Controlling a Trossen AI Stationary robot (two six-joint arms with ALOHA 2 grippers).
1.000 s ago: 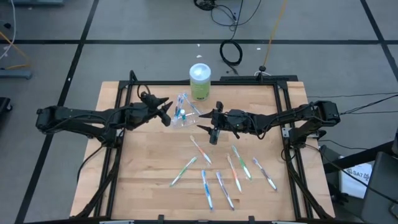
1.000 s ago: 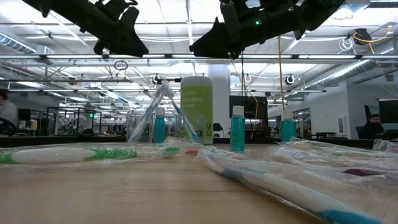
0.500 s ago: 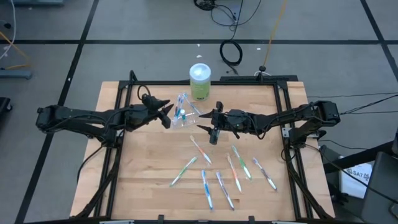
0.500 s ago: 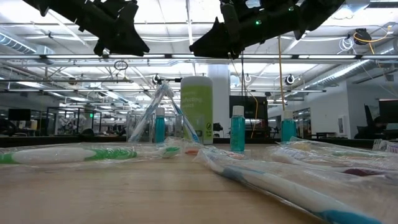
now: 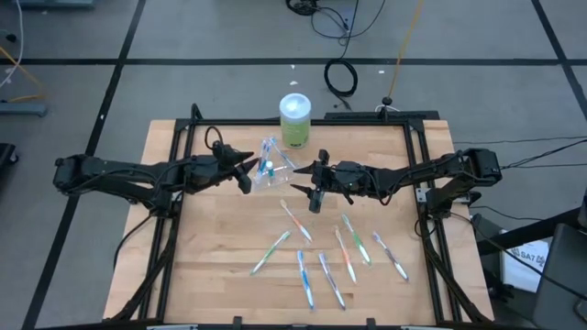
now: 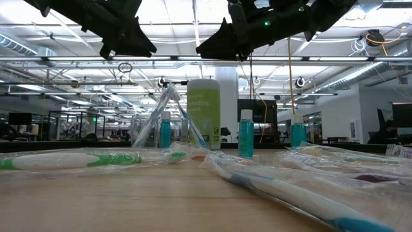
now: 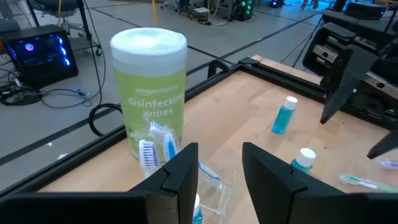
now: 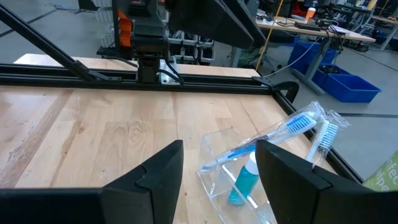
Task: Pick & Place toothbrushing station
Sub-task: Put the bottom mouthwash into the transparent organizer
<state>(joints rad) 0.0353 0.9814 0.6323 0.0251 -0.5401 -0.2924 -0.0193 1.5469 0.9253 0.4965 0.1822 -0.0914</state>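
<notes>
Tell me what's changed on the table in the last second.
Only the left gripper moved: it edged slightly toward the small clear plastic cup holding toothbrushes, fingers open and empty. The right gripper, the green wipes canister and the loose toothbrushes stayed put.

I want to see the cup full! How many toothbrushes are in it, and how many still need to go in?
Done: the clear cup holds two toothbrushes and a white-capped teal bottle. In hand: nothing; the left gripper and right gripper hover on either side of the cup, jaws open and empty. Left: about seven loose toothbrushes on the table and two bottles.
</notes>
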